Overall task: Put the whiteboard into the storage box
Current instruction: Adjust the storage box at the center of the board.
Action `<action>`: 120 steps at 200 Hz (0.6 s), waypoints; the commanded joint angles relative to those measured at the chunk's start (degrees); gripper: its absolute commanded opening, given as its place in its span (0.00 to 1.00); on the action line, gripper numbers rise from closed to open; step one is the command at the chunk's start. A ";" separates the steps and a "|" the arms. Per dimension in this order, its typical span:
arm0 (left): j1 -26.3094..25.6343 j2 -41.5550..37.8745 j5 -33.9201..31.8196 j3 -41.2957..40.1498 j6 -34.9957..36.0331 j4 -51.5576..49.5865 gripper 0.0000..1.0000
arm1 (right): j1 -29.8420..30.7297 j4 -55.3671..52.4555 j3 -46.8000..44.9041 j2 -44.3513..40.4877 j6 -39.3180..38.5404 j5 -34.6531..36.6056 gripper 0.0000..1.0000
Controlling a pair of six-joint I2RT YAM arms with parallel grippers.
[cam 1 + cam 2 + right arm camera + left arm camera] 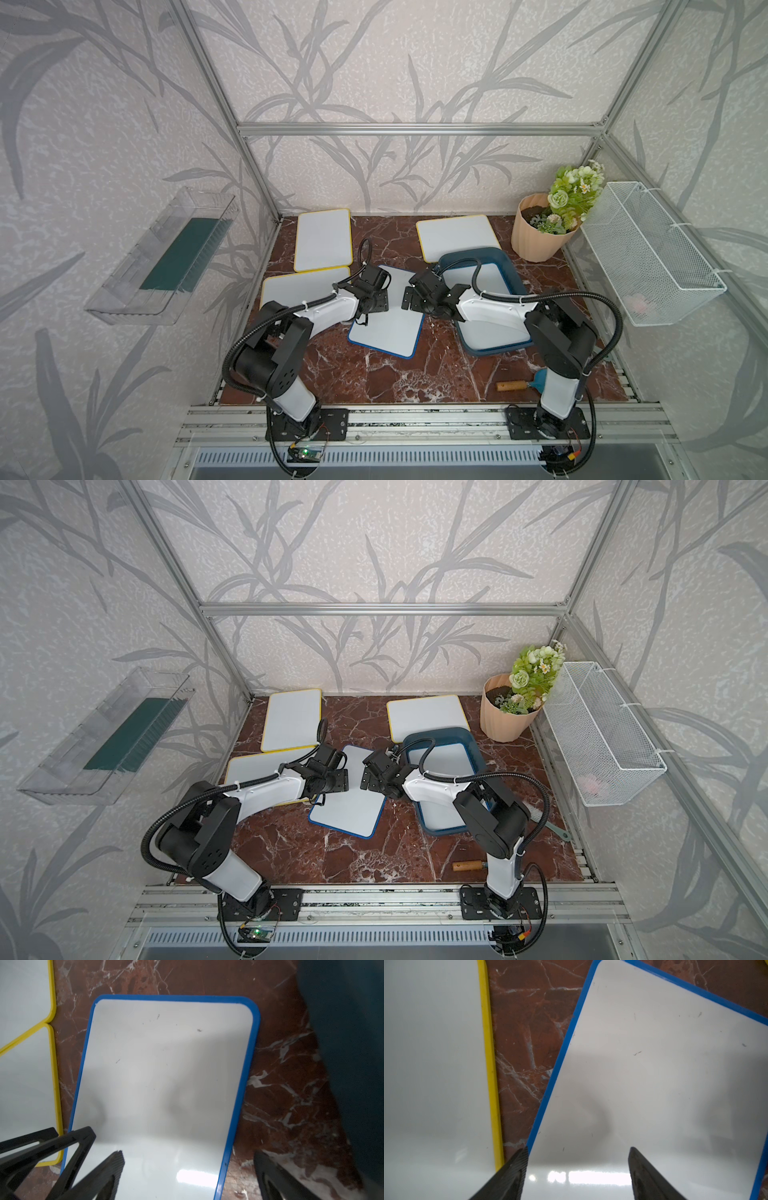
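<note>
Left claw (578,1149) is hovering spread at one edge of the blue-rimmed whiteboard (654,1084); right claw (189,1153), spread wide, is straddling the opposite edge, bare marble (280,1084) reaching the storage box (353,1043).

The counter (374,382) lay bare along the front, with room for a pincer to pass. Over the blue-rimmed whiteboard (390,332) the left pincer (579,1150) and the right pincer (188,1153) hung close together, crowding each other. Yellow-rimmed boards (324,241) filled the left; the box (473,253) and flowerpot (536,241) blocked the right.
</note>
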 commanded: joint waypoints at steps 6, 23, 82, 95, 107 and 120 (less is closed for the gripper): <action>0.01 0.86 -4.36 2.45 1.46 0.26 0.76 | -0.15 1.66 -0.55 0.90 2.46 4.73 0.99; 0.28 1.48 -5.13 2.86 1.93 0.10 0.76 | -0.24 1.65 -0.35 1.12 1.79 6.40 0.99; 1.69 3.64 -3.89 3.31 2.16 1.08 0.76 | -1.44 -0.19 0.54 1.21 -0.06 11.93 0.99; 1.97 3.96 -3.48 3.47 2.20 1.29 0.76 | -2.21 -1.44 0.91 1.26 -0.14 12.56 0.99; 2.03 4.30 -3.18 3.66 2.29 1.36 0.76 | -2.93 -1.25 0.82 1.13 -0.86 12.19 0.99; 2.04 4.64 -2.91 3.75 2.32 1.54 0.76 | -3.27 -1.27 1.01 1.08 -1.40 12.27 0.99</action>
